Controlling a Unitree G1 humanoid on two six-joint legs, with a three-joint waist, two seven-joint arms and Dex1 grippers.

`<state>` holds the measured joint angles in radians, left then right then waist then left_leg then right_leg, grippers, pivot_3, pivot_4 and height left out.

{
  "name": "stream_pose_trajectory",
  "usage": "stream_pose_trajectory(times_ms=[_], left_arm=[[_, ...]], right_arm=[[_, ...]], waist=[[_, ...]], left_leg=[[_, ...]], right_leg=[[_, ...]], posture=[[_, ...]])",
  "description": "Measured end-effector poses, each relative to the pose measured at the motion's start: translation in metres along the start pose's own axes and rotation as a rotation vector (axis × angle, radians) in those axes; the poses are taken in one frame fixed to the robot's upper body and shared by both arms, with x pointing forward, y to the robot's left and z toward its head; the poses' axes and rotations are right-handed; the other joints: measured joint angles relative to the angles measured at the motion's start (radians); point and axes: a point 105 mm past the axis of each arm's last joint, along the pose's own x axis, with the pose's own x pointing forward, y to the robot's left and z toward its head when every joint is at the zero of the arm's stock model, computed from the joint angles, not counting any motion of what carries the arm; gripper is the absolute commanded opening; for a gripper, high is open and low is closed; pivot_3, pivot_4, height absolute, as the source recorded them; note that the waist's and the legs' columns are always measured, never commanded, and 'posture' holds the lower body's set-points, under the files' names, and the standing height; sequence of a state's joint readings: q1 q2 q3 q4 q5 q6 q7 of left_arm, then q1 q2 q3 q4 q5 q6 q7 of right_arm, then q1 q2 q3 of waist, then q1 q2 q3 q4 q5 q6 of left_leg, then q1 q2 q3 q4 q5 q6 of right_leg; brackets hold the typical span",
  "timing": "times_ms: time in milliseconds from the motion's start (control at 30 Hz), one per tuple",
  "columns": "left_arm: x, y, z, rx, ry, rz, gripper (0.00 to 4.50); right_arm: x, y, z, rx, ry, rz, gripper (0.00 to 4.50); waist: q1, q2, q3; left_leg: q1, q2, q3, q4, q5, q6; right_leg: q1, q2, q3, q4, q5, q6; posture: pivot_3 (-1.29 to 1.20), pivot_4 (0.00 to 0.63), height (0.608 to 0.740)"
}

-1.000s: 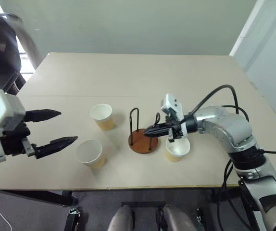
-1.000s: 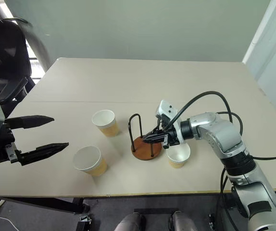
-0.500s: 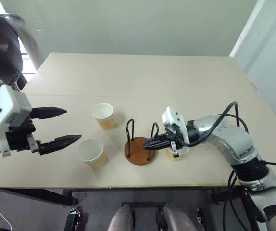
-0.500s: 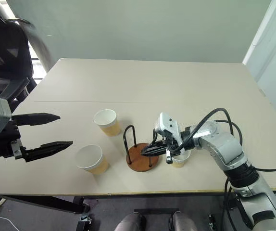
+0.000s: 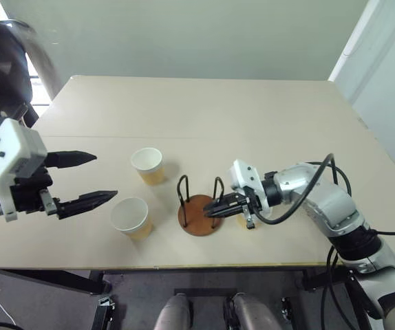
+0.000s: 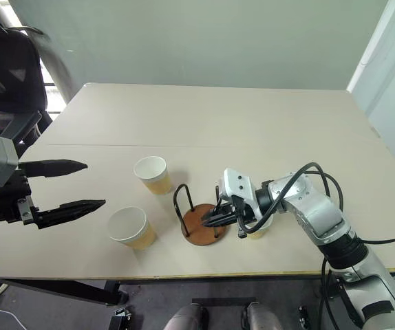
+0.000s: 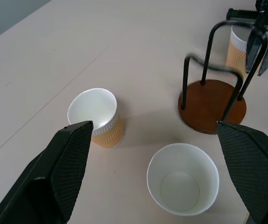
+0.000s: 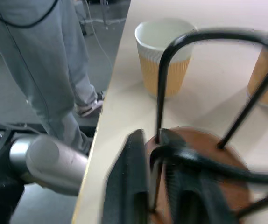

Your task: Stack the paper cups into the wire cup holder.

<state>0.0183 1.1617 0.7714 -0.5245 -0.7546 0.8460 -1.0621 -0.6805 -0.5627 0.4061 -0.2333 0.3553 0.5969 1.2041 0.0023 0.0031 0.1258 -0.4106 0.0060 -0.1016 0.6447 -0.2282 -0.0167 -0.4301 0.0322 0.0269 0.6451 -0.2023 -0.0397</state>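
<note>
My right gripper (image 5: 216, 208), jaws narrowly parted, is straddling a holder (image 5: 199, 213) wire; my left gripper (image 5: 102, 177) is hovering wide at 9 o'clock of 2 cups (image 5: 131, 216).

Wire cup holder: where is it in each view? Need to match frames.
Left eye: wire cup holder just below centre, at the right gripper tips.
Right eye: low centre.
Left wrist: upper right.
Right wrist: lower centre, a loop arching across the top.
Shared landmark: the near paper cup.
</note>
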Motion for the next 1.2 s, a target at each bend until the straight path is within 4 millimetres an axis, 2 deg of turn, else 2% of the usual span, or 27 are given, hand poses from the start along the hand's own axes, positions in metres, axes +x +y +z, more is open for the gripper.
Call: stream_pose_trajectory(times_ms=[233,267,300,500,667,767,833,967,1067,1200], left_arm=[[-0.001,0.003,0.003,0.007,-0.012,0.008,4.50],[-0.001,0.003,0.003,0.007,-0.013,0.008,4.50],[-0.001,0.003,0.003,0.008,-0.013,0.008,4.50],[0.003,0.005,0.003,0.006,-0.018,-0.004,4.50],[0.009,0.007,0.005,0.022,-0.033,-0.023,4.50],[0.012,0.008,0.006,0.022,-0.048,-0.043,4.50],[0.014,0.003,0.010,0.026,-0.049,-0.107,4.50],[0.012,-0.017,0.018,0.062,-0.013,-0.277,4.50],[0.010,-0.038,0.020,0.115,0.047,-0.447,4.50],[0.016,-0.046,0.031,0.198,0.022,-0.542,4.50]], right_arm=[[-0.002,-0.004,-0.003,-0.025,0.028,-0.001,4.03],[-0.003,-0.004,-0.002,-0.031,0.031,0.003,4.37],[-0.005,-0.004,-0.001,-0.043,0.039,0.008,4.47],[-0.029,-0.003,-0.001,-0.110,0.136,0.048,4.47],[-0.065,-0.016,0.012,-0.260,0.262,-0.008,4.47],[-0.089,-0.020,0.006,-0.302,0.361,-0.041,4.47],[-0.104,-0.016,0.000,-0.304,0.420,-0.033,4.47],[-0.138,-0.003,0.001,-0.288,0.481,-0.041,4.47],[-0.139,0.017,-0.003,-0.262,0.488,0.023,4.47],[-0.132,0.023,-0.004,-0.255,0.474,0.047,4.47]], waist=[[0.000,0.000,0.000],[0.000,0.000,0.000],[0.000,0.000,0.000],[0.002,0.000,0.000],[0.002,0.000,0.000],[0.005,-0.001,0.000],[0.008,-0.001,0.000],[0.010,-0.001,-0.001],[0.010,-0.002,-0.001],[0.004,-0.002,0.000]], left_leg=[[0.000,0.000,0.000,0.000,0.000,0.000],[0.000,0.000,0.000,0.000,0.000,0.000],[0.000,0.000,0.000,0.000,0.000,0.000],[-0.002,0.000,0.000,0.000,0.000,0.000],[-0.003,0.000,0.000,0.001,0.000,-0.001],[-0.003,0.000,0.000,0.001,-0.001,0.000],[-0.005,0.000,0.000,0.001,-0.002,0.000],[-0.007,0.000,0.000,0.001,-0.004,-0.001],[-0.006,0.001,0.001,0.001,-0.006,0.000],[-0.004,0.001,0.002,0.001,-0.004,0.001]], right_leg=[[0.000,0.000,0.000,0.000,0.000,0.000],[0.000,0.000,0.000,0.000,0.000,0.000],[0.000,0.000,0.000,0.000,0.000,0.000],[-0.001,0.000,0.000,-0.001,0.000,0.000],[-0.002,0.000,0.000,0.000,0.000,-0.001],[-0.002,0.000,0.000,0.000,0.000,0.000],[-0.003,0.000,0.000,-0.001,0.001,0.001],[-0.004,0.000,0.000,-0.001,0.004,0.007],[-0.003,0.001,0.000,-0.001,0.002,0.008],[-0.002,0.001,0.001,0.000,0.002,0.007]], posture=[[0.00,0.150,0.740],[0.00,0.150,0.740],[0.00,0.150,0.740],[0.00,0.150,0.740],[0.00,0.150,0.740],[0.00,0.150,0.740],[0.00,0.150,0.740],[0.00,0.150,0.740],[0.00,0.150,0.740],[0.00,0.150,0.740]])
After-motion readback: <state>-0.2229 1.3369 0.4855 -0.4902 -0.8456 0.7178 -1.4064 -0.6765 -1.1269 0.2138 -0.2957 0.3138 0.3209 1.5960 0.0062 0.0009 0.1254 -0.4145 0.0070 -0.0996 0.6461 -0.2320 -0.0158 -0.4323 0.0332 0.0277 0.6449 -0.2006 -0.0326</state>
